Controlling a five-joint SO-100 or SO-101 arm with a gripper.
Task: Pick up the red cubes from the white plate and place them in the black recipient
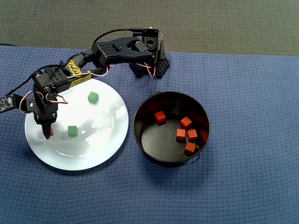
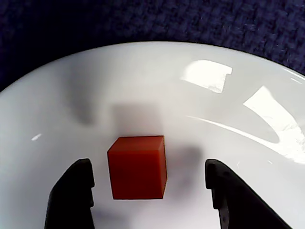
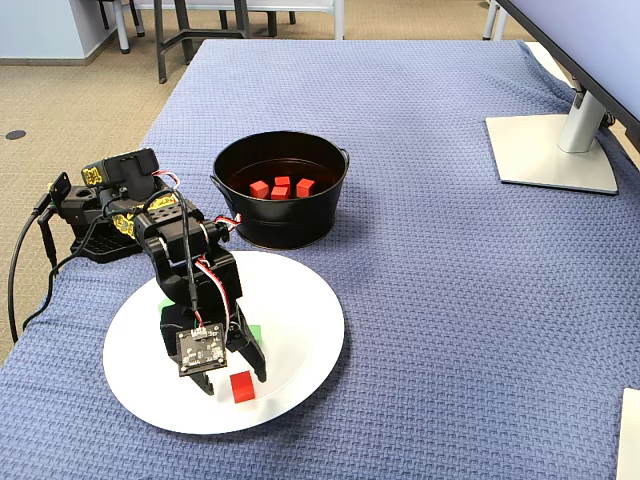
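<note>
Five small orange-red cubes lie in your round black metal pot; your spread gripper straddles the last one near the glossy white plate's edge.

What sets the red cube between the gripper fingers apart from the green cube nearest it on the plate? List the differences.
Colour: the red cube is orange-red, the green cube green. Place: the red cube sits near the white plate rim between the open fingers of the gripper; the green cube lies further in, clear of them. Both look equal in size and rest on the plate.
</note>
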